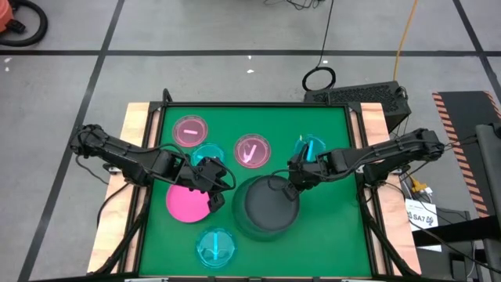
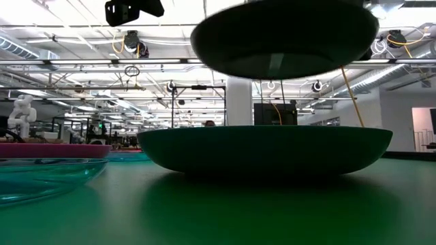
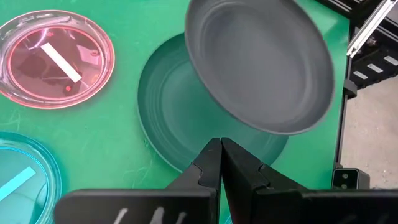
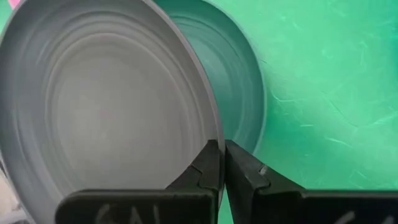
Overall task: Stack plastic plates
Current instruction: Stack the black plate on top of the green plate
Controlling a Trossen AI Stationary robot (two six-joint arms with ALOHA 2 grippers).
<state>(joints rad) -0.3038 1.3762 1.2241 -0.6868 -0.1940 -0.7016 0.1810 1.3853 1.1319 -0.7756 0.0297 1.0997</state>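
Observation:
Two large plates show, one dark grey and one dark green. One (image 1: 266,223) rests flat on the green mat, and the other (image 1: 272,200) hangs just above it, seen lifted in the low view (image 2: 286,37) over the lower plate (image 2: 272,150). My right gripper (image 1: 295,182) is shut on the upper plate's rim. My left gripper (image 1: 213,178) hovers shut and holding nothing by the hot pink plate (image 1: 186,204), facing the grey and green plates (image 3: 261,62). Small translucent plates lie flat around: two pink (image 1: 190,131) (image 1: 252,151) and three cyan (image 1: 311,147) (image 1: 215,247) (image 1: 206,155). My right gripper (image 4: 221,152) pinches the upper grey plate's rim (image 4: 208,124) between its two fingers, on the plate's far right side. The fingers come slanting down from the table's right. The plate is lifted clear, slightly tilted, above the lower green plate (image 4: 245,81).
The green mat (image 1: 337,235) is bordered by wooden table edges left (image 1: 133,125) and right (image 1: 368,117). Bare mat lies at the near right. A black box (image 1: 360,95) sits past the table's far right corner.

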